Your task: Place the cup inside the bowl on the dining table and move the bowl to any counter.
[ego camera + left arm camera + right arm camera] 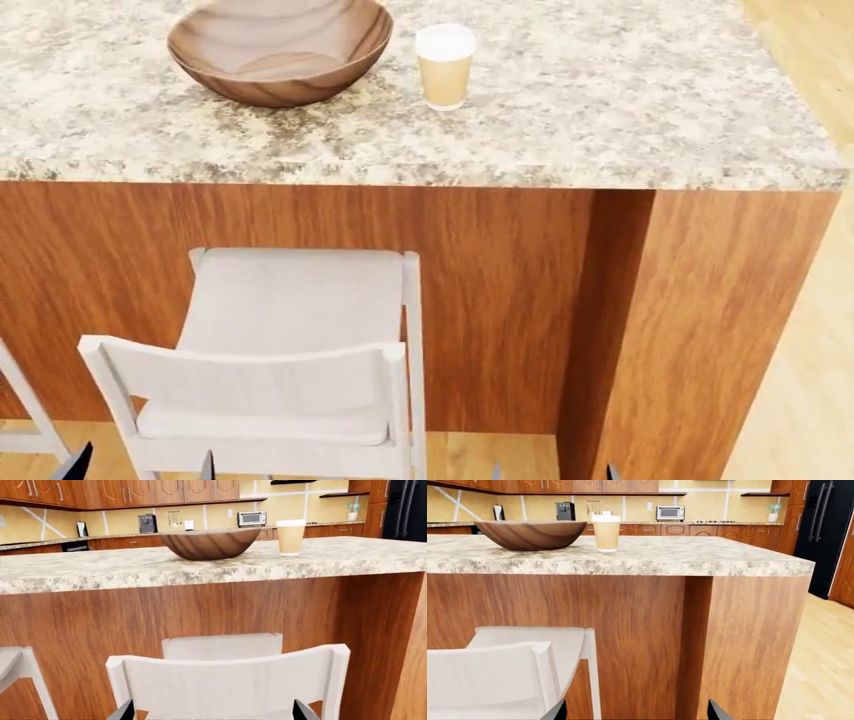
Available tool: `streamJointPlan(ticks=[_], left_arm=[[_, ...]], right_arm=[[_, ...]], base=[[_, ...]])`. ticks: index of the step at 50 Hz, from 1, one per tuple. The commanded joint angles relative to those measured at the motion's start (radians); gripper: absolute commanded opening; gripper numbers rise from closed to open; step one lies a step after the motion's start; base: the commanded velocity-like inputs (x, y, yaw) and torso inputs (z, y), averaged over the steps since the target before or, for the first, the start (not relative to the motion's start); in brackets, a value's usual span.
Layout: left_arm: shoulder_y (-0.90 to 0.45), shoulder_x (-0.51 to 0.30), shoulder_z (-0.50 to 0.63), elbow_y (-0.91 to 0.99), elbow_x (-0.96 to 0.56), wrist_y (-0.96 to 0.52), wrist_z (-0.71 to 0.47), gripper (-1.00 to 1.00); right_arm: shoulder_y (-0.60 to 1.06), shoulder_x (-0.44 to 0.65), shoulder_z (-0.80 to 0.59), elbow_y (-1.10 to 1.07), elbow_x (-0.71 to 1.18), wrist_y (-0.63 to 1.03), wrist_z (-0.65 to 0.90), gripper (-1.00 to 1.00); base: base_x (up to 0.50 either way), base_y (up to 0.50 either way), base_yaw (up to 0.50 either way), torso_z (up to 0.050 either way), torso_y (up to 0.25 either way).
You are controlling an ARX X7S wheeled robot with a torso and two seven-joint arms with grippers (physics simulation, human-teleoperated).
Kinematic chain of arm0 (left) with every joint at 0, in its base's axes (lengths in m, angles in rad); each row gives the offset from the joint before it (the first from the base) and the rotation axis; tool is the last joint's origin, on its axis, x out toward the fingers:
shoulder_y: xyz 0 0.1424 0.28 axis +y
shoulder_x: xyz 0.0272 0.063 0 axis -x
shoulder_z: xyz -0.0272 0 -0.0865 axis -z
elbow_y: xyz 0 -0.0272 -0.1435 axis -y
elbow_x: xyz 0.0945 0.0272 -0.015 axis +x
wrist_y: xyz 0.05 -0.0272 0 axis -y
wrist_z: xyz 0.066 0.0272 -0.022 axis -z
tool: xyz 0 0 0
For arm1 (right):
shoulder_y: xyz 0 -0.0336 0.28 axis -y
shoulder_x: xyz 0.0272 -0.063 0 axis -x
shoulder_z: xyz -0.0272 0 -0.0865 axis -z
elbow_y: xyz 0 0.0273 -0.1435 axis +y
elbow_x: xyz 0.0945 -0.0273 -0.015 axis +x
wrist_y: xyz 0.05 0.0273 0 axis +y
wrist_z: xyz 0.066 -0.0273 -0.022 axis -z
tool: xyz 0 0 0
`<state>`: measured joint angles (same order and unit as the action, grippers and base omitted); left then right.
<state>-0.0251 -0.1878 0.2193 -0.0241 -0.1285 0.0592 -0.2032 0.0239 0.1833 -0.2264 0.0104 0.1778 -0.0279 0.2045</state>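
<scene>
Cup (445,64) stands upright on the dining table (601,110), lid on, just beside the bowl (279,50) on the bowl's right, a small gap between them, not touching. Nothing in the bowl. Both sit fairly close to the table's near edge.

Key relation: both grippers are low, below the table top, down at chair (287,350) level. The cup lies up and forward of them. Its long axis is vertical, so a side grasp on the tapered wall looks like the natural one. The right wrist view sees the cup (606,531) closer to the middle of its frame than the left does (290,537), and the cup is on the right side of the bowl, so I judge the right arm the nearer one and the one with no bowl in its way.

Right gripper (637,711): only two dark fingertips at the frame edge, spread wide, nothing between them. Left gripper (213,711): same, tips wide apart, empty, with the chair back right in front.

Hard to tell:
- Arms are cut off; the head view shows just fingertip slivers at the bottom edge.
- Bowl's far rim is cropped in the head view.
- Counter (727,523) with yellow tiled wall is far behind the table; the route to it is not visible.
- The chair is between the robot and the table and may block the approach.
</scene>
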Motion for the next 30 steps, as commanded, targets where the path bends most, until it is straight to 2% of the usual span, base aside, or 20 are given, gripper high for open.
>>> streamJointPlan(ticks=[1,5,8,15,17,21,24,27,29,30], left_arm=[[0.001,-0.003,0.001,0.005,-0.016,-0.006,-0.004,1.0],[0.005,-0.002,-0.01,0.025,-0.03,-0.027,-0.019,1.0],[0.007,-0.008,-0.028,0.094,-0.049,-0.125,-0.049,1.0],[-0.04,-0.063,-0.01,0.372,-0.071,-0.376,-0.065,1.0],[-0.082,-0.077,-0.03,0.452,-0.081,-0.449,-0.082,1.0],[-0.188,-0.132,-0.128,0.575,-0.208,-0.656,-0.072,1.0],[-0.297,-0.134,-0.206,0.612,-0.374,-0.827,-0.048,1.0],[-0.444,-0.173,-0.257,0.62,-0.448,-0.941,-0.047,1.0],[-0.521,-0.187,-0.255,0.594,-0.446,-0.965,-0.05,1.0],[-0.564,-0.194,-0.248,0.579,-0.476,-1.033,-0.05,1.0]], right_arm=[[0.002,0.004,-0.006,0.004,0.007,-0.002,0.004,1.0],[-0.002,0.0,0.003,0.008,0.03,-0.031,-0.004,1.0],[-0.013,-0.001,0.021,-0.026,0.059,-0.011,0.012,1.0],[0.011,0.082,0.02,-0.333,0.122,0.262,0.032,1.0],[0.019,0.111,0.043,-0.443,0.172,0.317,0.031,1.0],[0.096,0.19,0.114,-0.653,0.276,0.53,0.081,1.0],[0.211,0.247,0.142,-0.677,0.359,0.679,0.076,1.0],[0.339,0.296,0.223,-0.732,0.495,0.846,0.103,1.0],[0.408,0.326,0.289,-0.754,0.591,0.947,0.133,1.0],[0.435,0.346,0.311,-0.762,0.632,0.991,0.14,1.0]], base=[[0.0,0.0,0.0,0.0,0.0],[0.0,0.0,0.0,0.0,0.0],[0.0,0.0,0.0,0.0,0.0],[0.0,0.0,0.0,0.0,0.0],[0.0,0.0,0.0,0.0,0.0],[0.0,0.0,0.0,0.0,0.0],[0.0,0.0,0.0,0.0,0.0],[0.0,0.0,0.0,0.0,0.0],[0.0,0.0,0.0,0.0,0.0],[0.0,0.0,0.0,0.0,0.0]])
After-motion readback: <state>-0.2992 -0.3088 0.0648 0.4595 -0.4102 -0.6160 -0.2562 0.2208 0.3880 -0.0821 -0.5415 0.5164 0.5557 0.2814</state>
